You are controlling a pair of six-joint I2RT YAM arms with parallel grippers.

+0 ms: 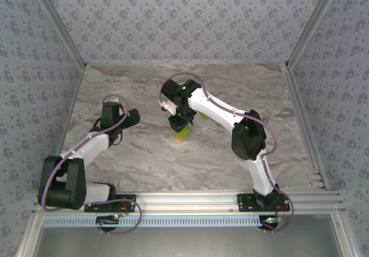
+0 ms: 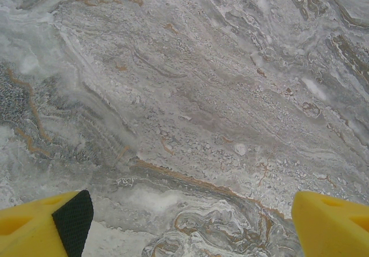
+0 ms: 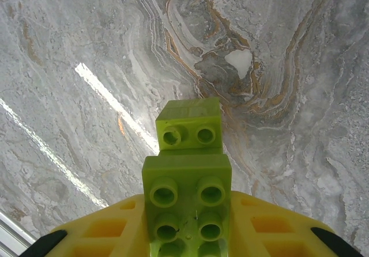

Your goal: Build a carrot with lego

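Gripper on the right (image 3: 188, 231) pinches lime-green studded plastic brick stack (image 3: 187, 170), small orange brick (image 1: 181, 140) joined at one end; left gripper (image 2: 187, 222) spread wide above grey marble table (image 2: 190, 95).

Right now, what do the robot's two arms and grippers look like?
The left arm and right arm share white link shells, black joint housings and a lilac cable looping alongside each. A green light glows on the right arm's wrist. The left gripper and right gripper have yellow plastic fingers with black pads.
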